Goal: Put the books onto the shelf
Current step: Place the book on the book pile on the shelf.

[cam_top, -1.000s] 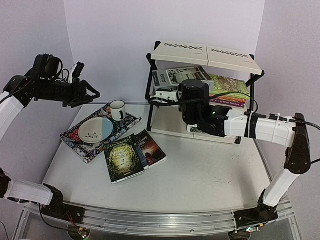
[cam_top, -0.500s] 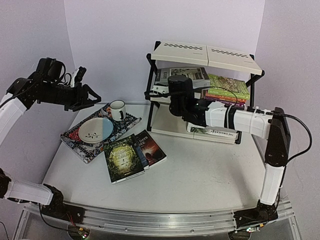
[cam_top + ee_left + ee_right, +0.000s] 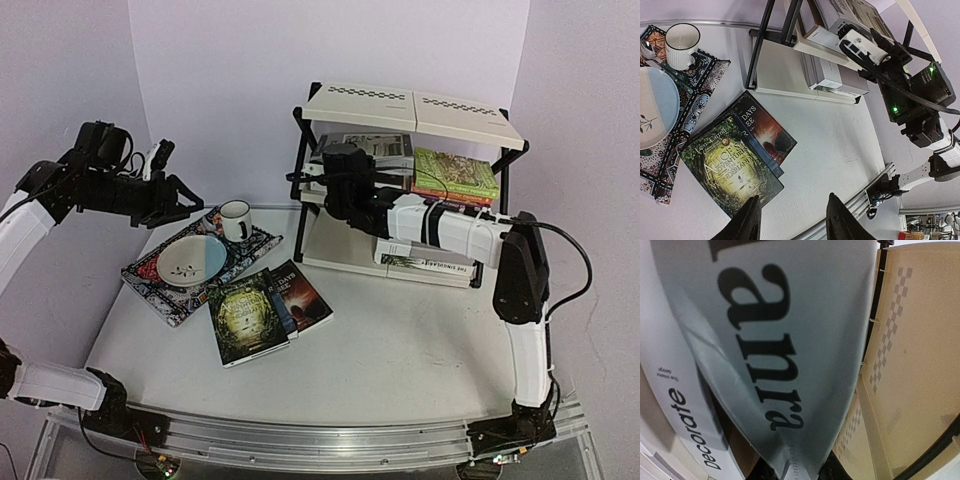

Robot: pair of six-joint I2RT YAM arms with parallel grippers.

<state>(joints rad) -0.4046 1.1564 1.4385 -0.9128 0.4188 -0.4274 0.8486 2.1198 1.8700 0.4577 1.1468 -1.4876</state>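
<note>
Now the right hand [image 3: 796, 471] sits inside the middle tier of the shelf [image 3: 410, 106], at that tier's left end. It is clenched on the edge of a grey-white book [image 3: 790, 340], whose large black letters fill the right wrist view. The book narrows down to where the dark fingers pinch it.

Touching that book, on the hand's left in the wrist view, is the Decorate book [image 3: 687, 420], showing its pale spine. On the hand's other side is a cream shelf panel with a checkered strip.

From above, a stack of books [image 3: 455, 172] with a green cover on top lies on the same tier, to this hand's right and near it. Below the hand, a white book [image 3: 430, 266] lies flat on the bottom tier.

The left hand [image 3: 792, 222] hangs high above the surface [image 3: 400, 350], well apart from the shelf and to its left. Its fingers are spread and it grasps nothing.

Below this hand, a green book [image 3: 727, 167] titled "Alice's Adventures in Wonderland" lies flat on the surface. It partly covers a dark novel [image 3: 765, 132] that lies just beyond it. To the hand's left in its own view is a patterned placemat [image 3: 705, 75]. A pale plate [image 3: 652, 112] and a white mug [image 3: 681, 45] with a dark rim stand on it.
</note>
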